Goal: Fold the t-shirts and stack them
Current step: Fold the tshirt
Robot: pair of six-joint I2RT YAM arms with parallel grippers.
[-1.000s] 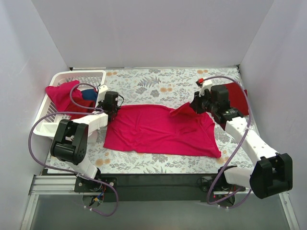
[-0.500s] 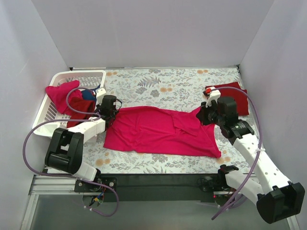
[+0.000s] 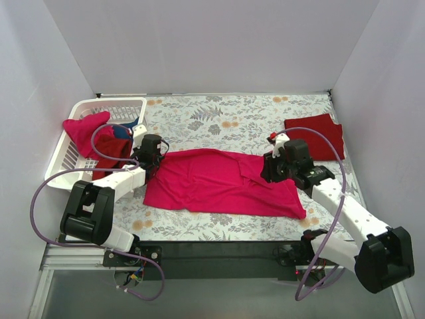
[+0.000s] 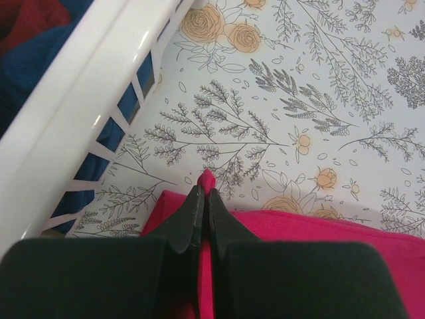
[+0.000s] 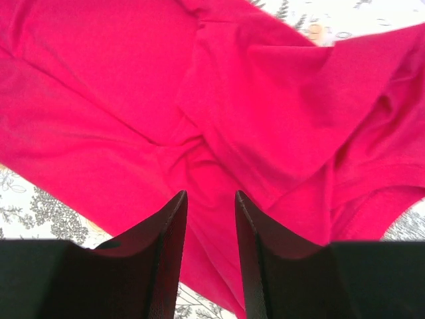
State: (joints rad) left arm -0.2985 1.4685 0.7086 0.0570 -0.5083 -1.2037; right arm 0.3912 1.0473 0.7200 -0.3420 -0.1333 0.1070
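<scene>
Pink-red t-shirt [image 3: 226, 189] lies flat but wrinkled across the middle of the worktop [image 3: 219, 116], long side running left-right, its hem close to the near edge. Left gripper [image 3: 151, 163] sits low at the shirt's far-left corner, just beside the white basket [image 3: 109, 103]. In the left wrist view its jaws are pressed together with that corner pinched between them, and a small tip of cloth pokes out past the fingertips [image 4: 194, 206]. Right gripper [image 3: 271, 169] is over the shirt's right end, where the fabric is bunched and lapped over itself. The right wrist view shows its 2 fingers [image 5: 169, 232] parted with a clear gap, shirt lying below them and nothing caught between. Maroon t-shirt [image 3: 317, 136] lies folded flat near the far-right corner of the worktop, apart from the pink one. Basket sits at the far-left corner, holding 1 more pink-red shirt [image 3: 85, 129] draped over its left rim, a blue t-shirt [image 3: 123, 131] and dark red cloth [image 3: 109, 151] next to it. Can't tell how many garments the dark red is.
</scene>
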